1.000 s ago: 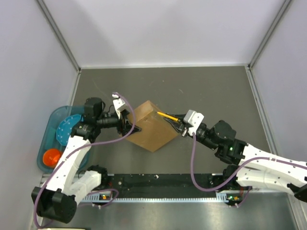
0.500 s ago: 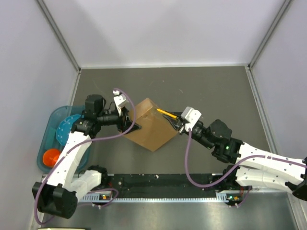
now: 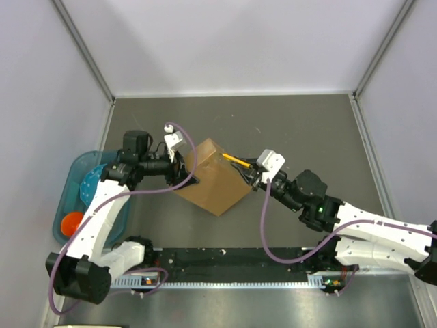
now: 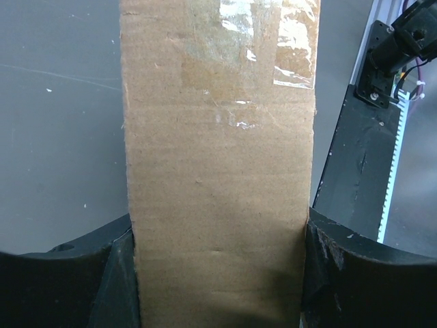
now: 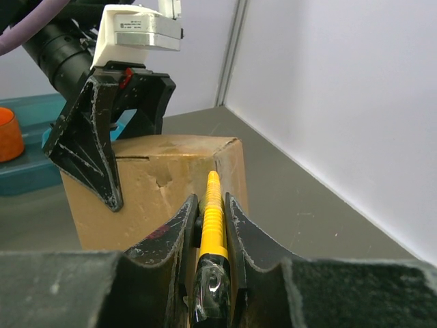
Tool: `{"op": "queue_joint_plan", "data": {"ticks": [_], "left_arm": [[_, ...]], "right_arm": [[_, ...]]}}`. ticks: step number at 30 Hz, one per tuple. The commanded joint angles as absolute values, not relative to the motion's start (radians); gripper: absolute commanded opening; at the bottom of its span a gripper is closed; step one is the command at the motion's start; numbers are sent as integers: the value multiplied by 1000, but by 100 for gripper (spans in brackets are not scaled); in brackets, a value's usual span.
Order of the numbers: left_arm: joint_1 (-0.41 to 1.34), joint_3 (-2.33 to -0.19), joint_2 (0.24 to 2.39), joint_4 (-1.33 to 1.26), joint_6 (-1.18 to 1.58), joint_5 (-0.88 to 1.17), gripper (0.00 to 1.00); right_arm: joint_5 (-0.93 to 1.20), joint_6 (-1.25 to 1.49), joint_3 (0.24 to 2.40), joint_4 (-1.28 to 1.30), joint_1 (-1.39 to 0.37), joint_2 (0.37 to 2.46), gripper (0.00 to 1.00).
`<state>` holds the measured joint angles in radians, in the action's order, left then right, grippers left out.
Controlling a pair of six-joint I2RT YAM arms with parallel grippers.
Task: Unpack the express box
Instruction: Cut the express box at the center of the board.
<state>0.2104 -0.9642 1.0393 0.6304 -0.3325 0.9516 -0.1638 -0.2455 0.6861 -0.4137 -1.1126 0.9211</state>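
The express box (image 3: 213, 183), plain brown cardboard with clear tape on it, is held up in the air, tilted, over the table's middle. My left gripper (image 3: 187, 173) clamps its left end: in the left wrist view the cardboard (image 4: 218, 171) fills the whole gap, with both fingers (image 4: 116, 277) pressed against its sides. My right gripper (image 3: 250, 175) is shut on a small yellow utility knife (image 3: 235, 162). In the right wrist view the knife (image 5: 213, 215) points at the box's upper corner (image 5: 225, 154), its tip at or just short of the cardboard.
A teal tray (image 3: 68, 179) sits at the left wall, holding a blue disc (image 3: 93, 182) and an orange object (image 3: 72, 222). A black toothed rail (image 3: 225, 260) runs along the near edge. Metal frame posts and white walls close in the table.
Both grippers shifted slightly toward the back of the table. The left one kept its hold on the box, and the right one carried the knife a little nearer the box's top corner.
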Motion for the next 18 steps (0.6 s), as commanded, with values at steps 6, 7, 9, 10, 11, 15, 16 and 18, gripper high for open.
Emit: {"op": "queue_joint_plan", "data": {"ticks": [6, 7, 9, 10, 11, 15, 16, 18], "left_arm": [[227, -1092, 1057, 712, -492, 960, 0], [227, -1104, 1068, 738, -505, 959, 0], [222, -1138, 1086, 767, -532, 956, 0], [221, -1147, 1098, 778, -538, 956, 0], [218, -1157, 1104, 794, -552, 956, 0], [215, -1166, 1106, 799, -566, 954, 0], [213, -1164, 1104, 799, -568, 954, 0], [213, -1155, 1100, 801, -568, 951, 0]], "right_arm": [[-166, -204, 683, 36, -1126, 1028, 0], [-166, -201, 686, 46, -1126, 1029, 0], [-160, -193, 693, 63, -1129, 1034, 0], [-161, -192, 695, 78, -1129, 1034, 0], [-167, -192, 698, 86, -1135, 1035, 0], [-175, -181, 703, 129, -1140, 1037, 0], [-175, -176, 704, 130, -1140, 1037, 0], [-169, -163, 701, 130, -1140, 1040, 0]]}}
